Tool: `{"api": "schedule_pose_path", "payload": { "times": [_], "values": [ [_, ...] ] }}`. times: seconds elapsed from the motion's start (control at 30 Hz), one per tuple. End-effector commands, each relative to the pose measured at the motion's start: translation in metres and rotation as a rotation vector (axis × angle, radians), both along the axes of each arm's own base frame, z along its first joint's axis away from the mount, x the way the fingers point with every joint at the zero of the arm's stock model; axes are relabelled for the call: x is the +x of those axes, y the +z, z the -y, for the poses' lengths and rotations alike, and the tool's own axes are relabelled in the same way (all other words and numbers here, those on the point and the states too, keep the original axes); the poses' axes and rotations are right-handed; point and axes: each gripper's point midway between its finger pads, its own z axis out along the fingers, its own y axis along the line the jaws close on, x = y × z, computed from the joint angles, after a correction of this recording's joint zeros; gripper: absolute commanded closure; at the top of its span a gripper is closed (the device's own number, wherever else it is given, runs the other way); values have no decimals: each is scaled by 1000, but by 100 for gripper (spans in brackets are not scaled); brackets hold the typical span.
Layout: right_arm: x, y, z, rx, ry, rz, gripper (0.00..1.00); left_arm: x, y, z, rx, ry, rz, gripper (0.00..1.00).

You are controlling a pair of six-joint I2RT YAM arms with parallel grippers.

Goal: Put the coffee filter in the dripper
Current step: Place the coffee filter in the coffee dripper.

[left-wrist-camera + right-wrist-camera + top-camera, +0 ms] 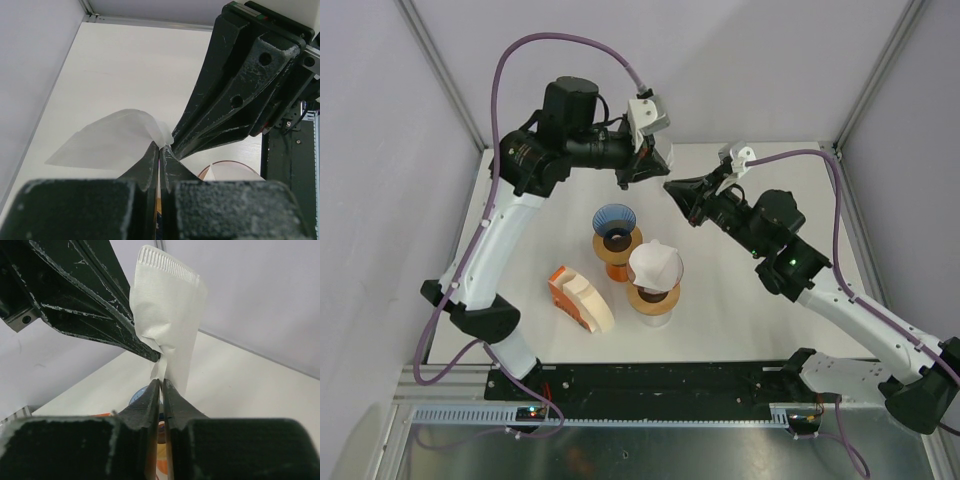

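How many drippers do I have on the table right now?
2. An empty blue dripper nearer the back, and a second dripper just right and nearer, apparently already holding a white filter.

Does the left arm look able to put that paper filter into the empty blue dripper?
Probably: the blue dripper sits open near the left end effector, but the right end effector also pinches the coffee filter and must let go.

On the white bench (pixel 740 310), the blue glass cone dripper (pixel 613 222) is seen behind and left of the white paper-topped orange stand (pixel 655 268); the orange holder of stacked filters (pixel 578 298) is set nearest, further left.
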Motion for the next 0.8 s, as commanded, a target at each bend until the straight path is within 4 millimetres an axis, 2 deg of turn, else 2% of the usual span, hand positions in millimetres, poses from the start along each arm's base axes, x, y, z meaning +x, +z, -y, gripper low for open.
{"api": "schedule_pose_path", "payload": {
  "times": [0.0,0.1,0.27,0.33,0.43,0.5,0.77],
  "values": [
    [-3,23,4,34,2,63,93,-10,21,-8,-47,-1,32,100],
    [-2,23,5,34,0,62,99,-9,20,-8,-46,-1,31,100],
    [1,22,9,45,-7,44,100,-8,20,-8,-45,1,31,100],
    [4,22,11,63,-16,24,100,-6,18,-8,-40,7,26,91],
    [7,23,15,100,-29,-12,100,-2,13,-9,-30,24,20,65],
    [8,24,17,116,-36,-25,100,0,10,-11,-24,34,13,57],
    [8,29,12,154,-18,-27,100,7,-1,-11,-2,47,3,47]
  ]
}}
